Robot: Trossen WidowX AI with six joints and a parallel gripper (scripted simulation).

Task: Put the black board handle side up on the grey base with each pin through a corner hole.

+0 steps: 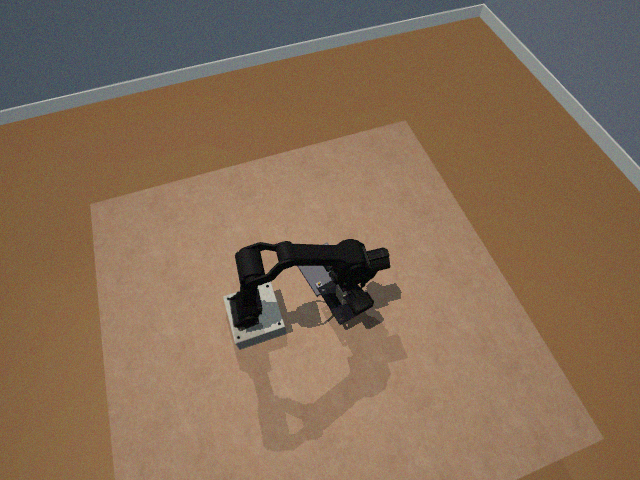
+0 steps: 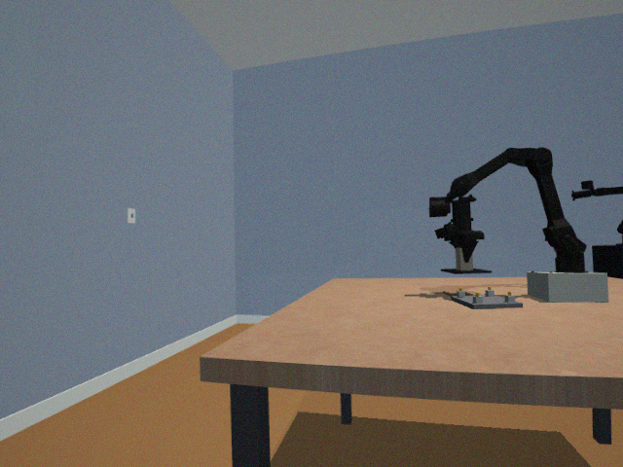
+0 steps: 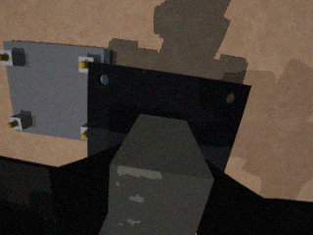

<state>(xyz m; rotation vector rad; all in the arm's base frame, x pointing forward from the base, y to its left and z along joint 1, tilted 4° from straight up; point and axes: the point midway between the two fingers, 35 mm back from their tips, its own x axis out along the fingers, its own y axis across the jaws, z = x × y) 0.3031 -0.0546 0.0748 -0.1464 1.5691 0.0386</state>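
Item: one black board, handle side up, roughly level, raised above the surface; two corner holes visible in the wrist view.
Item: one square grey handle, upright, grasped by the hand, its fingers closed on either side.
Item: one grey base, lying flat on the surface; four posts, gold pins on top. The wrist view shows the board overlapping one side of it; exterior view, board higher than the pins, not seated.
Item: one pale mounting block, nearer the surface's left edge than its right in the top view, carrying the arm.
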